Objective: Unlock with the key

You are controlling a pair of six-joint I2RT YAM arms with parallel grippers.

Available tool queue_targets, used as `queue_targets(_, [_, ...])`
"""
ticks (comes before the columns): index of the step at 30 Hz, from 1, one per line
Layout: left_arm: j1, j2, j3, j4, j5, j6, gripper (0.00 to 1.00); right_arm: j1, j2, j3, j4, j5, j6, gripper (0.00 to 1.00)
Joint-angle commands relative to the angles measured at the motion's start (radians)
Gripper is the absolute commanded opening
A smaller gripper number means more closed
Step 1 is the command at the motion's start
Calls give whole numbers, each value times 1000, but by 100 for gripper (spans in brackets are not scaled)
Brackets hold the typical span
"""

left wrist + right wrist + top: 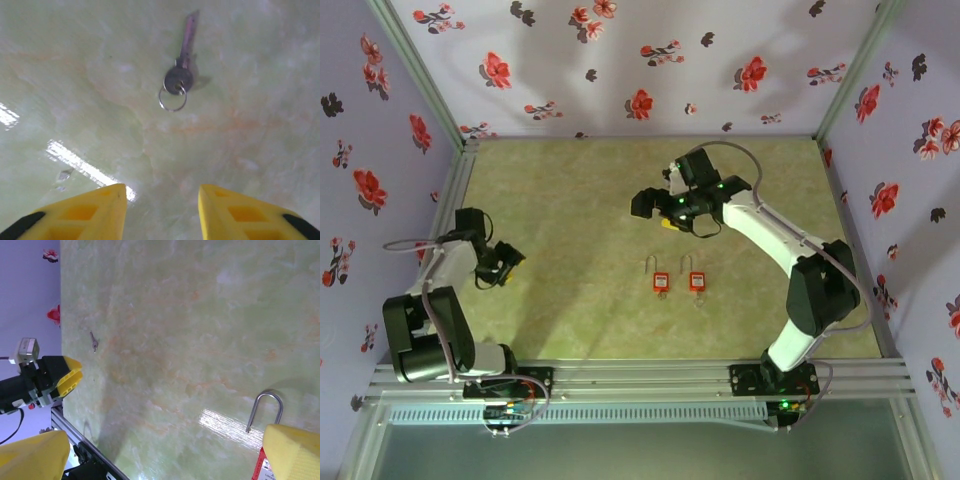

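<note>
A small metal key (180,75) with a split ring lies flat on the green marbled table, ahead of my left gripper (161,212). That gripper is open, with nothing between its yellow fingers (95,210). From the right wrist the key (93,342) is a small speck beyond the left gripper (69,377). Two red padlocks (661,281) (697,280) lie side by side mid-table. My right gripper (660,212) hovers above and behind them, wide open and empty (165,455). One padlock's steel shackle (265,407) shows beside its right finger, one leg ending free.
Floral cloth walls (620,60) close in the table on three sides. An aluminium rail (640,378) runs along the near edge by the arm bases. The left arm (440,310) is folded at the table's left side.
</note>
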Motion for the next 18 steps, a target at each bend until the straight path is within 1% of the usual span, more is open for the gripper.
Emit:
queue_targets(1, [4, 26, -34, 184, -8, -203, 43, 9, -2, -24, 14, -21, 10, 99])
queue_targets(4, [5, 71, -30, 249, -39, -282, 43, 9, -8, -36, 15, -23, 11, 99])
queue_targets(6, [4, 98, -11, 260, -61, -309, 43, 11, -12, -44, 15, -21, 11, 99])
queue_targets(11, [4, 182, 38, 264, -74, -337, 41, 10, -22, -62, 18, -19, 11, 99])
queue_targets(15, [4, 216, 66, 260, -91, -337, 40, 9, -25, -66, 17, -19, 6, 99])
queue_targets(18, [1, 262, 105, 248, -77, -328, 40, 9, -26, -67, 14, -15, 3, 99])
